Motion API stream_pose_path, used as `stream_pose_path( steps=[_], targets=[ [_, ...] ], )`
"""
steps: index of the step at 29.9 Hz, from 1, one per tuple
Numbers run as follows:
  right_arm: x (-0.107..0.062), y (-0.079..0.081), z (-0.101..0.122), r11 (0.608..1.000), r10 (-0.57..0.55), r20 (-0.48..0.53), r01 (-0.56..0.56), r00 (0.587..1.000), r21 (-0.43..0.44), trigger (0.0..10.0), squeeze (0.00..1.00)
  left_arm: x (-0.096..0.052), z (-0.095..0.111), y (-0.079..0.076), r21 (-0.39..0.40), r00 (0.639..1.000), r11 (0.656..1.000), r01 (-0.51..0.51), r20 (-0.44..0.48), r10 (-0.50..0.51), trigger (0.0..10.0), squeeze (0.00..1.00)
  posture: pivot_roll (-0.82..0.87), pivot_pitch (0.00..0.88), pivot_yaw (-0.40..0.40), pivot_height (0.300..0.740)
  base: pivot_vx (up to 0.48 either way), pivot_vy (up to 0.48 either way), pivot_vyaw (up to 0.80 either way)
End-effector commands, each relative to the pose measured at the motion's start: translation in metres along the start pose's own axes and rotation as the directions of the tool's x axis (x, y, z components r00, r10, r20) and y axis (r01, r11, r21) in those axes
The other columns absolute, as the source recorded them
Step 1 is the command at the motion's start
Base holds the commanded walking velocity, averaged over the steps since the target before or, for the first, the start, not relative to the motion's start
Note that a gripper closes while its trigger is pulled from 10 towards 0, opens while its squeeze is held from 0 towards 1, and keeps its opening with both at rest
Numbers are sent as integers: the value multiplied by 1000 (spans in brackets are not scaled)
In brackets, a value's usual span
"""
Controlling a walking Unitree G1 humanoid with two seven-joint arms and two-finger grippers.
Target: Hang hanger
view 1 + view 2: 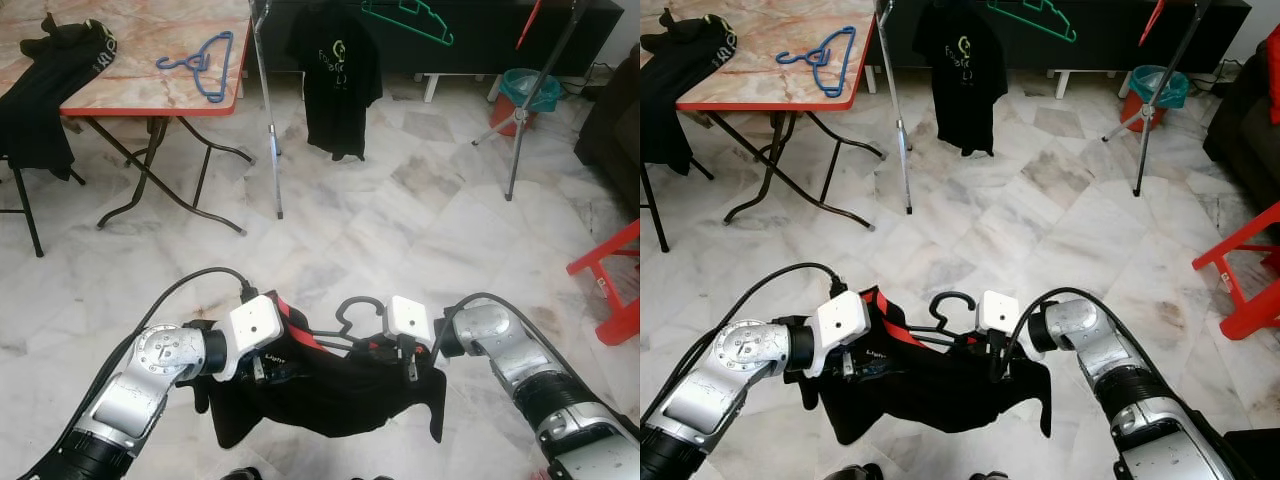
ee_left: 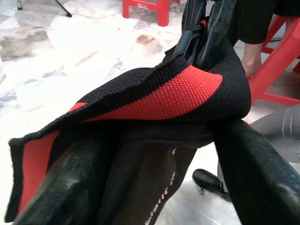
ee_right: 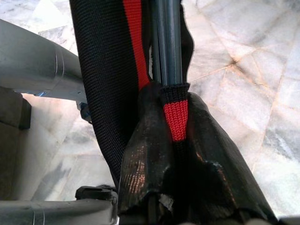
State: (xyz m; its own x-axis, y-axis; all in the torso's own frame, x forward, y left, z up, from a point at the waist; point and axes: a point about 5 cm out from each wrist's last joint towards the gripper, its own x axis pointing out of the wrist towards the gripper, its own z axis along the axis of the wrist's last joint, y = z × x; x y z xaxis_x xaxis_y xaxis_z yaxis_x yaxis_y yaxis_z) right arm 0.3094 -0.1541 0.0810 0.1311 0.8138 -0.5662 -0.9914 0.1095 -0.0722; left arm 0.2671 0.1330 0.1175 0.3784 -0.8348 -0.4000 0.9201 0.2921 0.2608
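A black shirt with red trim (image 1: 330, 385) hangs on a black hanger whose hook (image 1: 352, 309) sticks up between my two arms, low over the floor in front of me. My left gripper (image 1: 268, 366) is open at the shirt's collar end; in the left wrist view the red-and-black knit (image 2: 164, 96) lies across its fingers (image 2: 262, 178). At the other shoulder my right gripper (image 1: 406, 362) is shut on the shirt; in the right wrist view the red trim (image 3: 176, 119) and the hanger's bar (image 3: 165, 42) run out of the fingers. The clothes rack's legs (image 1: 266, 110) stand ahead.
On the rack hang a black T-shirt (image 1: 337, 80) and a green hanger (image 1: 412, 18). A folding table (image 1: 150, 100) at the left carries a blue hanger (image 1: 200, 62) and a black garment (image 1: 50, 90). A teal bin (image 1: 530, 90) and red stool (image 1: 612, 290) stand right.
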Motion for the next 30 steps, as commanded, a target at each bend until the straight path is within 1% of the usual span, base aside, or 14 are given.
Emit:
stream_pose_path(
  steps=[1,12,14,30],
  targets=[
    [0,-2,9,1000,-4,35,5,999,-29,10000,0,3,1,-7,-6,999,999,44,7,-44,0,0,68,121,-41,740,0,0,0],
    [5,2,10,999,39,42,-37,998,-38,10000,0,4,2,-8,-9,999,999,52,15,-52,0,0,71,117,-44,740,0,0,0],
    [7,4,11,997,63,45,-61,997,-40,10000,0,4,3,-8,-10,998,999,53,18,-53,0,0,71,117,-44,740,0,0,0],
    [9,9,9,994,98,39,-97,994,-41,10000,0,4,4,-10,-14,997,997,73,32,-72,0,0,71,123,-43,740,0,0,0]
  ],
)
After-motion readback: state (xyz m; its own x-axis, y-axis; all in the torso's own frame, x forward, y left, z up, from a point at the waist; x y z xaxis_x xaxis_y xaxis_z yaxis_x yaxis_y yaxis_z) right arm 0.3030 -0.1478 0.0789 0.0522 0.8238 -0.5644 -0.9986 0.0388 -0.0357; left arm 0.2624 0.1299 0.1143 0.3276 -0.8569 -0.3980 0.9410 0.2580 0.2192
